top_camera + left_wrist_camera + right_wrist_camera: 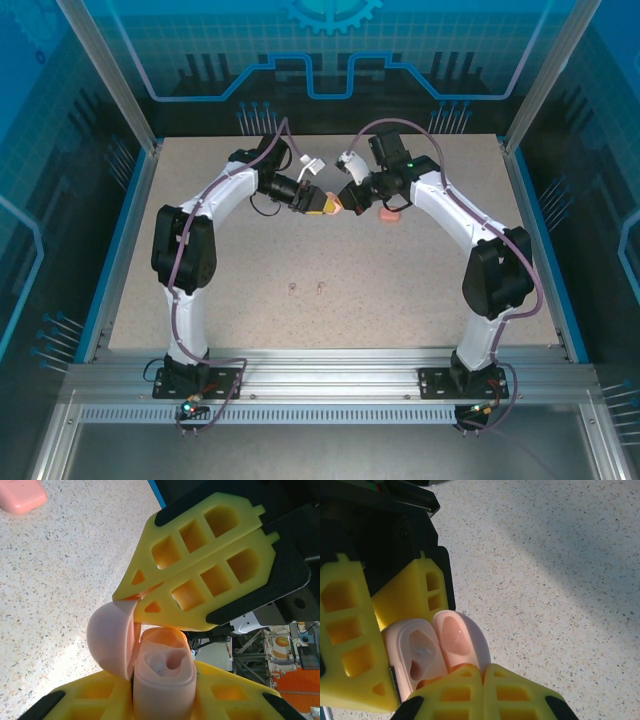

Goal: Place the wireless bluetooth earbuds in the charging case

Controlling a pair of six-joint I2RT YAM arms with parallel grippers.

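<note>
My left gripper (162, 692) is shut on the body of a pink charging case (165, 680), held above the table with its lid (111, 640) swung open. The inner wells (420, 652) look pale; I cannot tell whether a bud sits in them. My right gripper (484, 672) is shut, its yellow fingertips (137, 600) resting against the open lid's edge (457, 635). In the top view the left gripper (320, 205) and the right gripper (347, 198) meet at the table's middle back. Two tiny earbuds (292, 289) (320, 288) lie on the table nearer the front.
A second pink case (389, 215), closed, lies on the speckled table (250, 330) just right of the grippers, also seen as a pink case (20, 497) in the left wrist view. Blue rails (108, 270) border the table.
</note>
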